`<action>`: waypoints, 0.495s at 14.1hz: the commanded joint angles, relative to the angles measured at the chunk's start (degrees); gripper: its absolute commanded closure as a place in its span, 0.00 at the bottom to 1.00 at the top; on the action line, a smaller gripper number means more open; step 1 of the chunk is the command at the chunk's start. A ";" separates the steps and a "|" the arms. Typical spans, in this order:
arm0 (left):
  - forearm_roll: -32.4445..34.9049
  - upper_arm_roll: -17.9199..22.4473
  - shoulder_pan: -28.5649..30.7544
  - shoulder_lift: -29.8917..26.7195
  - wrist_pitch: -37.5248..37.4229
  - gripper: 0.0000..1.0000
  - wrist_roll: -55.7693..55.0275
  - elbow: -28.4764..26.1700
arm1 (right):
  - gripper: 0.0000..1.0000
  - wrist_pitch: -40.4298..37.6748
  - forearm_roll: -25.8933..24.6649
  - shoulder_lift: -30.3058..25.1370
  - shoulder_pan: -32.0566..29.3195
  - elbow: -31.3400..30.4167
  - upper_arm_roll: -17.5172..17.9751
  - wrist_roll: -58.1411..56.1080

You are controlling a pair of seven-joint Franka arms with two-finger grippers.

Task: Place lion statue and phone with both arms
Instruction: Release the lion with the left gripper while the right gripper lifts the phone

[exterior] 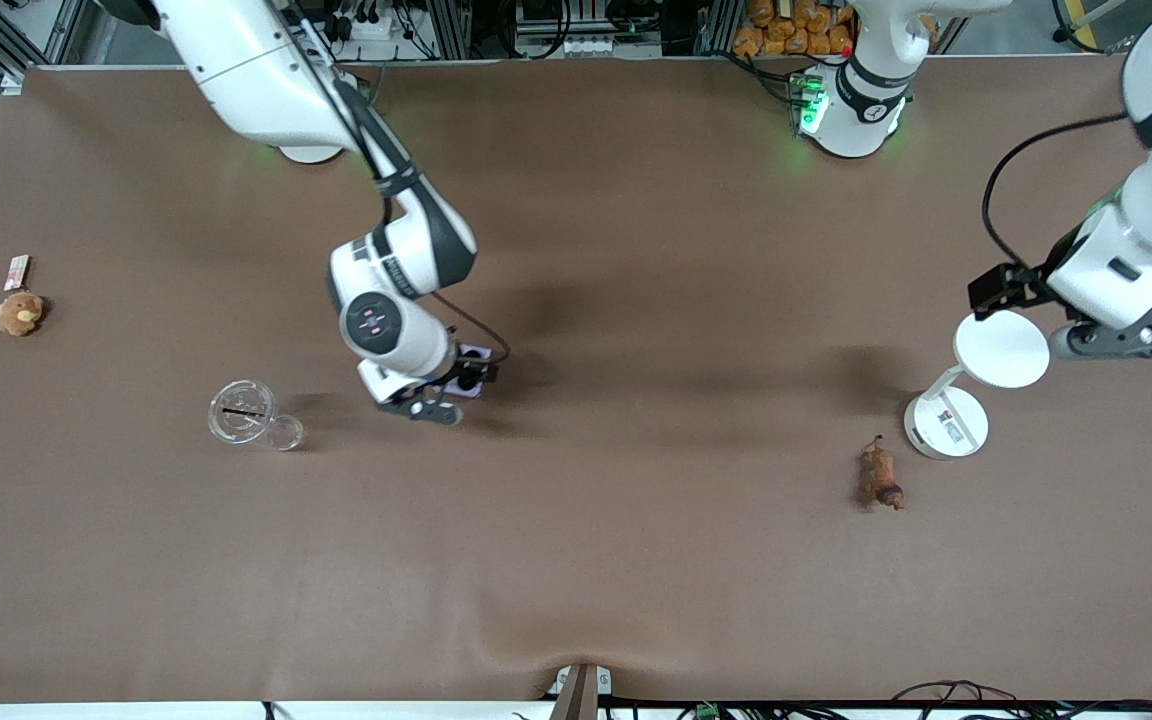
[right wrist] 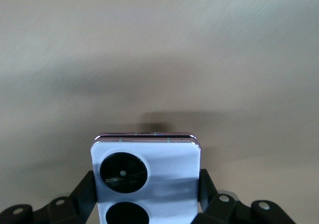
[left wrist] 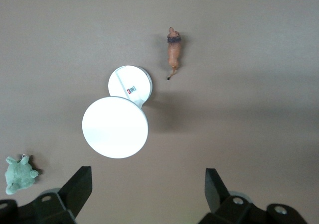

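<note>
The right gripper (right wrist: 147, 199) held the phone (right wrist: 147, 179) tight between its two fingers, up over the middle of the table (exterior: 636, 250). The left gripper (left wrist: 148, 186) hung wide open over a white lamp (exterior: 976, 375). The lion statue (exterior: 881, 478) lay on the table just beside the lamp's base, nearer the front camera.

bench (exterior: 636, 560): matt brown cloth-like cover
phone (right wrist: 149, 179): glossy lavender, smooth
goblet (exterior: 241, 412): clear glass
lamp (exterior: 1001, 350): smooth white plastic

A broad brown table (exterior: 636, 560) fills the scene. Along its far edge stand metal frame posts (exterior: 456, 25), tangled cables (exterior: 376, 20) and green indicator light (exterior: 814, 105).
</note>
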 commanded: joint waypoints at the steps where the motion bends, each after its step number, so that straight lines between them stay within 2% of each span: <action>1: -1.96 -0.43 -0.18 -2.15 -3.38 0.00 0.41 2.67 | 1.00 -0.84 -0.19 -1.18 -4.19 -0.21 -1.11 -7.94; 4: -4.07 -0.95 -0.01 -5.58 -5.84 0.00 0.41 -0.12 | 1.00 -1.02 -0.19 -0.57 -8.85 -0.30 -1.81 -13.59; 5: -4.16 -1.13 0.17 -6.20 -4.02 0.00 0.06 -2.40 | 1.00 -1.02 -0.28 -0.48 -9.21 -0.30 -1.90 -13.60; 7: -4.25 -1.13 0.34 -5.34 -2.33 0.00 0.05 -2.52 | 1.00 -0.84 -0.98 0.22 -9.39 -0.47 -2.07 -13.60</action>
